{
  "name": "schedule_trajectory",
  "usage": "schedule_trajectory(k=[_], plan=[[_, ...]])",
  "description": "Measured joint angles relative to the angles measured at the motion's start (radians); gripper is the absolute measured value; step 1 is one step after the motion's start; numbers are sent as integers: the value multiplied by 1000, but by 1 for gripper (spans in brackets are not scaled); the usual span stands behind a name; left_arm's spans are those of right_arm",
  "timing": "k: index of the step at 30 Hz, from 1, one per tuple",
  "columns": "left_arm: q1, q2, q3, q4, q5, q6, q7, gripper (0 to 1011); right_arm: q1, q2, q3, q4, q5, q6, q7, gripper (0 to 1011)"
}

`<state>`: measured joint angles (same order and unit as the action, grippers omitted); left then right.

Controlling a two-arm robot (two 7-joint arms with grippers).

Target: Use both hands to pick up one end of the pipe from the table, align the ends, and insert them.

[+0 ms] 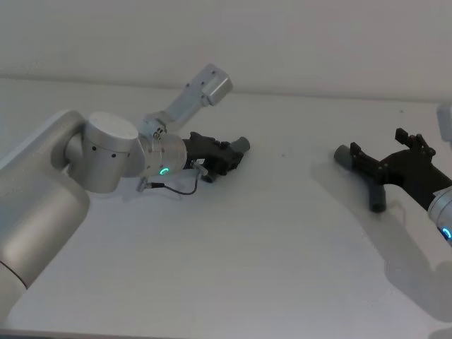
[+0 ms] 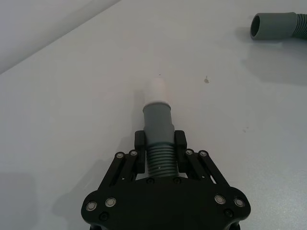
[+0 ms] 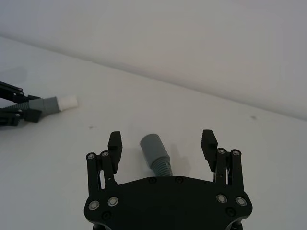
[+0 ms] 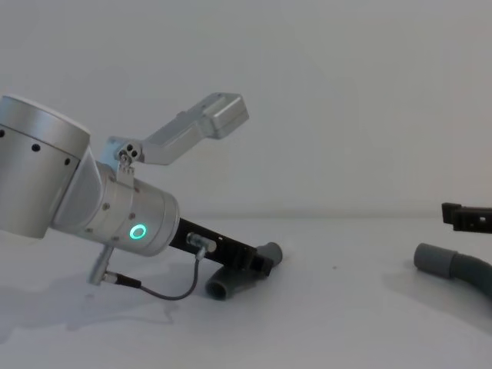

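Head view, starting far left: the left pincer (image 1: pixel 222 157) sits low over the tabletop (image 1: pixel 282 254). The left wrist view gives the detail: its fingers are clamped on the ribbed body of the short hose piece (image 2: pixel 159 163), just behind the smooth grey cuff (image 2: pixel 158 122), and the white tip (image 2: pixel 157 90) pokes out ahead. From the chest view that piece looks tilted, cuff end up. Its other end is down at the tabletop, though I can't tell whether it touches.

Across the middle there is bare tabletop, and the two pieces are well apart.

Over on the right, the longer hose piece (image 1: pixel 374 192) lies flat on the tabletop with its socket cuff (image 3: pixel 153 146) aimed back toward the left. The right pincer (image 3: pixel 162 140) hovers over it with jaws spread wide. One finger stands on either side of the cuff, and neither appears to touch it.

By my reading, one grasp is made and the second is lined up but not closed. Gripping, lifting, aligning the ends and pushing the tip into the socket are all yet to do.

The count is two pincers, two hose pieces and two mating ends.
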<state>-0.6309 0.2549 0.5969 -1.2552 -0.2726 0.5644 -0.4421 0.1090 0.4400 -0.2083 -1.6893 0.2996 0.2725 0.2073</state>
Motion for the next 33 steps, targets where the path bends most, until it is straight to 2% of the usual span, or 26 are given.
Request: schedule_trajectory(k=[13,33], plan=[[0,0,0,0,0,0,0,347,31,-2,15,48,38,65,42,1004],[0,0,0,0,0,0,0,347,63,-38,-5,133,68,83,49,1004]])
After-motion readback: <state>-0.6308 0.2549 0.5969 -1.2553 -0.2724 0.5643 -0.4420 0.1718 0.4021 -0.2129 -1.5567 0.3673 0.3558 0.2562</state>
